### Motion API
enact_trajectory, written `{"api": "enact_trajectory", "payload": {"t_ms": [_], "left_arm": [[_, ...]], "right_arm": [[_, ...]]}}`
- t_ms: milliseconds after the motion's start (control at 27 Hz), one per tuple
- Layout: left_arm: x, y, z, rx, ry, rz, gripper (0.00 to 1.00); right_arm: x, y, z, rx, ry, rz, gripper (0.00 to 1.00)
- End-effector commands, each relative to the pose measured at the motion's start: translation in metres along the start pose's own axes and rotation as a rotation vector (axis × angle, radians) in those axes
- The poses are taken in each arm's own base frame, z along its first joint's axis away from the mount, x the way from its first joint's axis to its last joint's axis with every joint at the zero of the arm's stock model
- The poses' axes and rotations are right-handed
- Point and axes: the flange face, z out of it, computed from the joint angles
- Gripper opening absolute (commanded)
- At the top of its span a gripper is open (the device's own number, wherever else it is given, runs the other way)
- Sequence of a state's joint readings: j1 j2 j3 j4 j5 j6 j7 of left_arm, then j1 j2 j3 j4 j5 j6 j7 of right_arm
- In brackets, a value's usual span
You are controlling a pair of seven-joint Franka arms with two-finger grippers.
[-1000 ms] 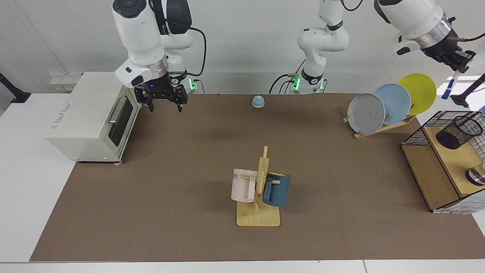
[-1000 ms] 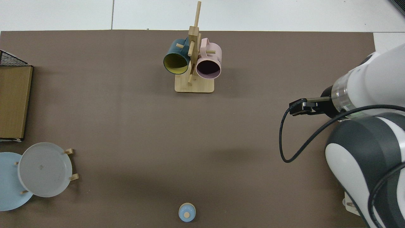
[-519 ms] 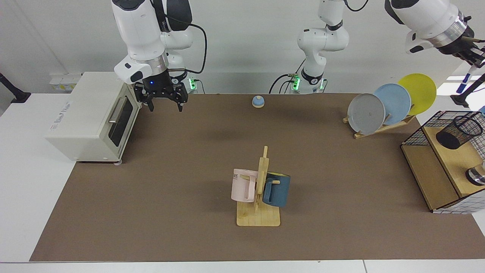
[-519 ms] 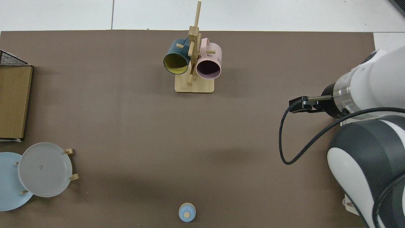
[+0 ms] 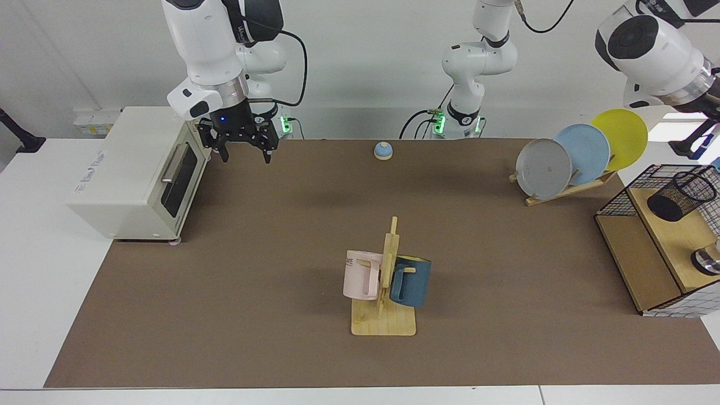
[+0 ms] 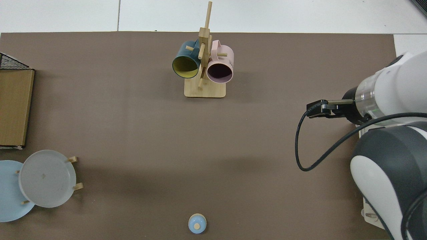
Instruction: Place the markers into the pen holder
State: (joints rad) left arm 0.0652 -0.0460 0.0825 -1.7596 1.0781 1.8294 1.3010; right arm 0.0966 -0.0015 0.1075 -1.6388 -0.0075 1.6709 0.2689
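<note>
Left claw gone past the frame edge, grip unseen; waiting right claw (image 5: 245,152) wide beside toaster oven (image 5: 135,171).

You have bright, even light from overhead in both views, with no hard-edged shadows. In the facing view a soft blurred shadow lies on the brown mat (image 5: 236,270) at the far side, right of the right gripper (image 5: 245,151), and a short one sits beside the mug rack (image 5: 385,292). A window patch (image 5: 678,125) at the far right is blown out to white. Green lamps glow at both arm bases. In the top view the large arm (image 6: 390,160) at the right edge looks soft, being close to the lens, and a faint broad shadow crosses the mat below the middle. Everything on the mat reads sharp
</note>
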Motion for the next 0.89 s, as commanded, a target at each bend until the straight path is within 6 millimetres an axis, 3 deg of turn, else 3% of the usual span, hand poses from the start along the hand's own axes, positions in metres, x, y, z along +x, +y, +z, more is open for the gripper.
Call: {"api": "enact_trajectory", "payload": {"t_ms": [0,185,519,852], "left_arm": [[0.004,-0.007,0.028,-0.014,-0.004,0.064,0.00],[0.007,-0.010,0.051,-0.017,0.005,0.070,0.00],[0.006,-0.036,0.060,-0.020,0.049,0.119,0.00],[0.017,-0.038,0.076,-0.045,0.059,0.138,0.00]], "right_arm": [[-0.006,0.005,-0.004,0.027,-0.023,0.027,0.99],[-0.006,0.009,-0.004,0.046,-0.035,0.039,0.99],[-0.003,0.010,-0.006,0.052,-0.014,0.043,1.00],[-0.002,0.014,-0.005,0.051,-0.017,0.052,1.00]]}}
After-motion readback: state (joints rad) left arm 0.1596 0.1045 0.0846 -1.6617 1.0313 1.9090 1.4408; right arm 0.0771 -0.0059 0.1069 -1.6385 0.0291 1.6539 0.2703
